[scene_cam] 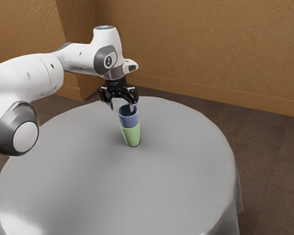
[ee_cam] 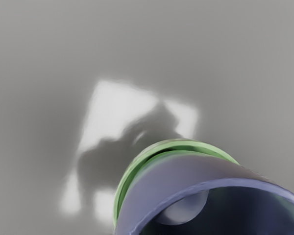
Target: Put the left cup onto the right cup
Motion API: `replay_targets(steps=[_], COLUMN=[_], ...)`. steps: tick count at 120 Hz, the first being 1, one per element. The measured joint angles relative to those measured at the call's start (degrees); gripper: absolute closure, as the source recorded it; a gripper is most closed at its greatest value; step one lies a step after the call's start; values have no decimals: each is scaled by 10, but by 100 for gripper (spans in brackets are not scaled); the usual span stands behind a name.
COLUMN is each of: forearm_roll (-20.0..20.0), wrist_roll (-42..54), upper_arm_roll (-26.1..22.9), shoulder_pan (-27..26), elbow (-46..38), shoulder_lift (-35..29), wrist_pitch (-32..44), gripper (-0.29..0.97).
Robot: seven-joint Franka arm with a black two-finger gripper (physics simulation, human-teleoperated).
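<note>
On the round grey-clothed bench [scene_cam: 186,161], mid-frame, the blue plastic cup [scene_cam: 128,117] is sitting nested inside the green plastic cup [scene_cam: 131,135], so the stack looks made; the black gripper [scene_cam: 122,105] is hovering released just above its rim

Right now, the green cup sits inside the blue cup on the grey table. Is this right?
Not quite: the nesting is the other way round. The blue cup sits inside the green cup on the grey table. The exterior view shows it.
</note>
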Motion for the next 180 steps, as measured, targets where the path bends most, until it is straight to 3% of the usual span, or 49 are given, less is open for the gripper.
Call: replay_targets(steps=[50,107,180], forearm_roll=[0,7,34], wrist_roll=[0,1,22], upper_arm_roll=[0,-10,-13], shoulder_pan=[-2,-2,0], elbow=[-30,-98,-153], shoulder_lift=[-52,-169,-335], wrist_pitch=[-3,-31,-173], gripper=[1,0,0])
